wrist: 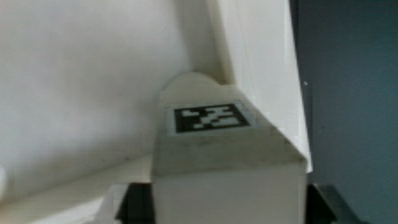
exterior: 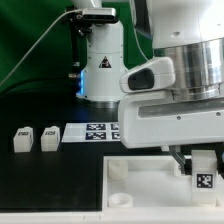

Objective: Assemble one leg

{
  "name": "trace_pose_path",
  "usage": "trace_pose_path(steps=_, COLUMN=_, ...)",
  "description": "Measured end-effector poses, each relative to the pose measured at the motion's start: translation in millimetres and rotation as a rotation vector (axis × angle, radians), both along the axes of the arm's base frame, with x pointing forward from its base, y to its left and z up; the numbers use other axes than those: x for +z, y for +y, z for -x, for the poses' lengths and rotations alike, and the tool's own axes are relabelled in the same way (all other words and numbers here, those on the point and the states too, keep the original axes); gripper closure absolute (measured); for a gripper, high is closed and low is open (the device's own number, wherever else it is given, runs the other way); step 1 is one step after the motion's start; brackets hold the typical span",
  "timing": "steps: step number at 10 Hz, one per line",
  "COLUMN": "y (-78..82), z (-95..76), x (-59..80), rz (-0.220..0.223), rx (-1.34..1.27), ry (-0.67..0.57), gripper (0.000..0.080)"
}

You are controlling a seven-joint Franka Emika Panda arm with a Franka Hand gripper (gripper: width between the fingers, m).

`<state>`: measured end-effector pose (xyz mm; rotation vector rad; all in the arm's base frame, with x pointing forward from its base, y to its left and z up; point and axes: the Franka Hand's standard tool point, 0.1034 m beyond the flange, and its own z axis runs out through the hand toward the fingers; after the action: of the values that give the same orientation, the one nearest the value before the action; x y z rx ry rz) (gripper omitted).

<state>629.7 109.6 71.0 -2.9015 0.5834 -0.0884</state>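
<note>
My gripper (exterior: 197, 160) is shut on a leg (exterior: 203, 180), a small white post with a black-and-white tag on the face toward the exterior camera. It holds the leg upright at the near right corner of the large white square tray-like piece (exterior: 135, 185). In the wrist view the leg (wrist: 214, 150) fills the space between the dark fingers (wrist: 139, 202), tag showing, its far end against the white piece (wrist: 89, 80). Whether the peg end sits in a socket is hidden.
Two more small white legs (exterior: 22, 138) (exterior: 50, 136) lie on the black table at the exterior view's left. The marker board (exterior: 95, 131) lies behind the white piece. A white robot arm (exterior: 100, 60) rises at the back. A round corner socket (exterior: 121, 199) shows at the piece's front left.
</note>
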Motion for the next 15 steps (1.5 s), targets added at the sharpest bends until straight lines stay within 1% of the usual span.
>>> trace_pose_path(steps=3, y=-5.2, z=2.0, x=-1.1, rz=-0.080, rx=-0.458, ry=0.076, gripper=0.0495)
trace_pose_path(steps=4, y=-6.3, z=3.3, x=-1.4, rz=-0.128, rx=-0.675, ry=0.115, gripper=0.0495)
trace_pose_path(steps=5, y=-5.4, z=5.6, x=-1.4, rz=-0.171, rx=-0.843, ry=0.146, gripper=0.0495)
trace_pose_path(steps=6, y=-3.6, z=7.3, x=-1.6, rz=-0.207, rx=-0.954, ry=0.163, gripper=0.0495)
trace_pose_path(steps=7, y=0.5, z=7.9, x=-1.2, rz=-0.228, rx=-1.059, ry=0.191, gripper=0.0496)
trace_pose_path(steps=9, y=0.4, z=8.0, x=-1.5, rz=-0.228, rx=-1.061, ry=0.192, gripper=0.0494)
trace_pose_path(steps=10, y=0.4, z=8.3, x=-2.2, rz=-0.222, rx=-1.010, ry=0.181, gripper=0.0385)
trace_pose_path(steps=11, y=0.4, z=8.4, x=-2.5, rz=-0.217, rx=-0.984, ry=0.175, gripper=0.0385)
trace_pose_path(steps=12, y=-0.1, z=7.8, x=-2.7, rz=-0.184, rx=-0.812, ry=0.135, gripper=0.0218)
trace_pose_path(steps=13, y=-1.4, z=4.8, x=-1.1, rz=-0.145, rx=-0.591, ry=0.083, gripper=0.0168)
trace_pose_path(steps=14, y=-1.7, z=4.2, x=-1.2, rz=-0.137, rx=-0.513, ry=0.064, gripper=0.0168)
trace_pose_path(steps=15, y=-1.7, z=4.2, x=-1.2, rz=-0.128, rx=-0.441, ry=0.048, gripper=0.0152)
